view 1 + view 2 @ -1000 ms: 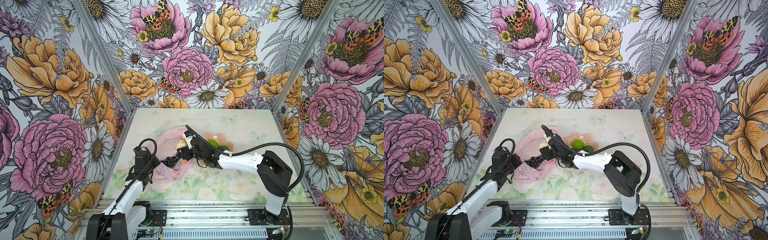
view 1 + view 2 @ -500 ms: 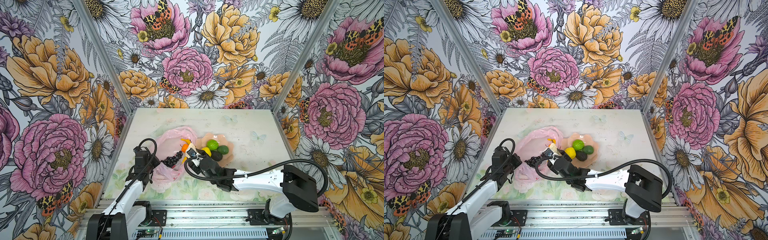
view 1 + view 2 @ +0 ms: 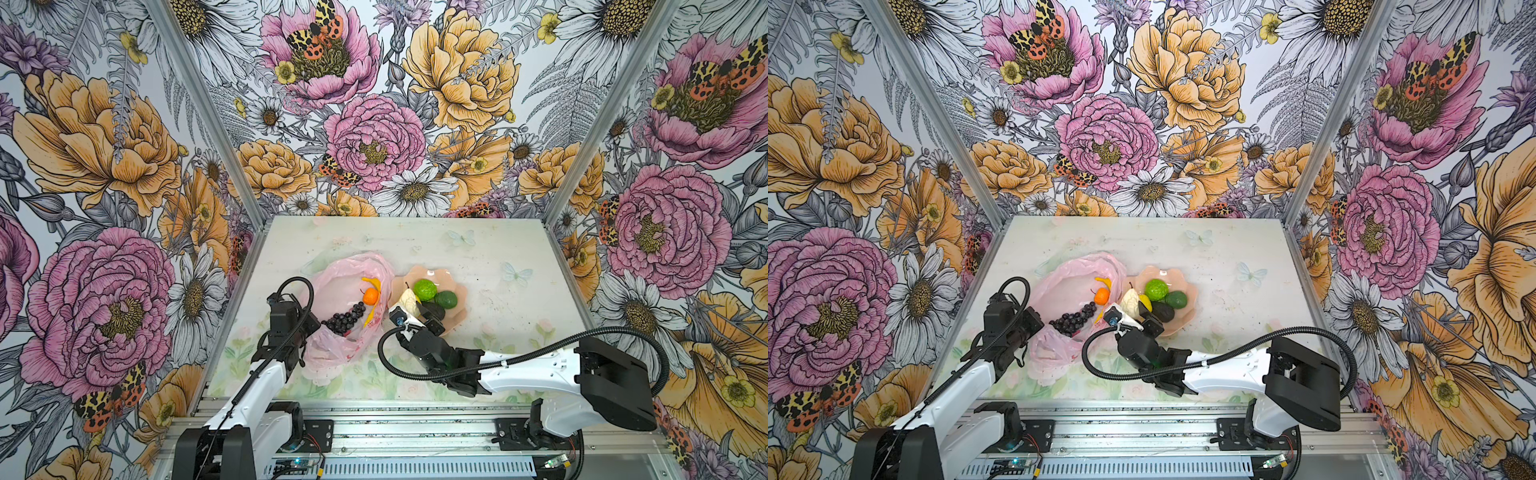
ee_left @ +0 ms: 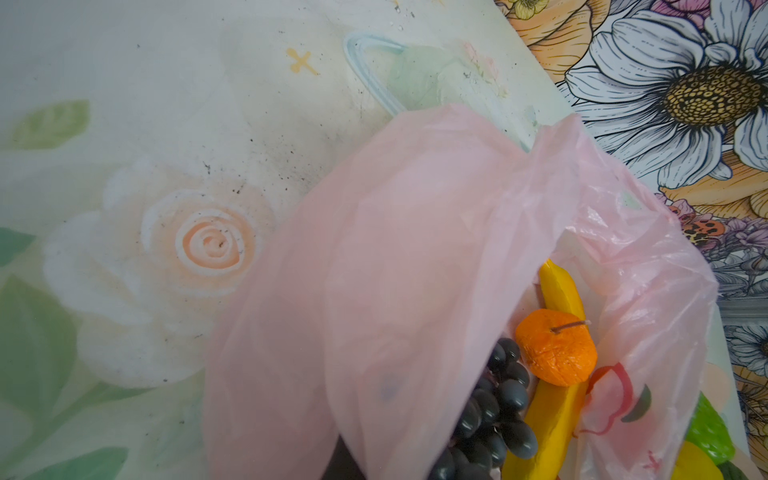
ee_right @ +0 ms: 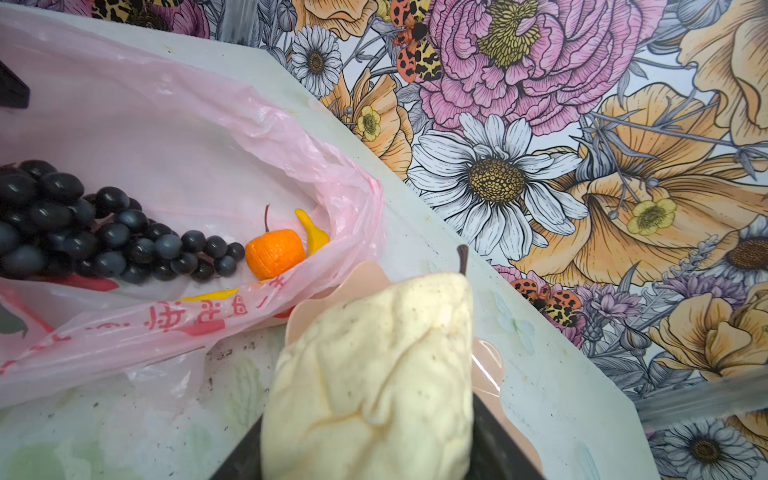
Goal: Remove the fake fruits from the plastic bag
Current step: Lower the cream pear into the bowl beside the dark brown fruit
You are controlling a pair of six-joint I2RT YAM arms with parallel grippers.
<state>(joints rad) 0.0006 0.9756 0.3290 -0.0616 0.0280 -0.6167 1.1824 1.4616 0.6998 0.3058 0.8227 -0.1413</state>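
Beige and waxy, the lumpy pear-shaped toy fruit with a dark stem (image 5: 374, 374) sits gripped between the jaws of the right hand (image 3: 413, 313). It hangs over the near rim of the peach scalloped dish (image 3: 430, 271), just beside a bumpy green lime (image 3: 424, 289).

To finish the placing well, the fruit should probably go lower into a free hollow of the dish before the jaws part. Its rounded, creased body looks likely to roll, and the dish wall is shallow.

The thin, crinkly, translucent pink plastic bag (image 3: 340, 282) lies open on the tabletop (image 3: 498, 249) just beside the dish. The left hand (image 3: 309, 328) is clenched at the bag's near edge, apparently pinching the film, which keeps the mouth spread.

Inside the bag remain:
- a dark purple grape bunch (image 5: 83, 228), knobbly and loose-jointed
- a small wrinkled orange (image 5: 274, 251), touching the tip of the bunch
- a smooth curved yellow banana (image 5: 313, 232), partly under the film
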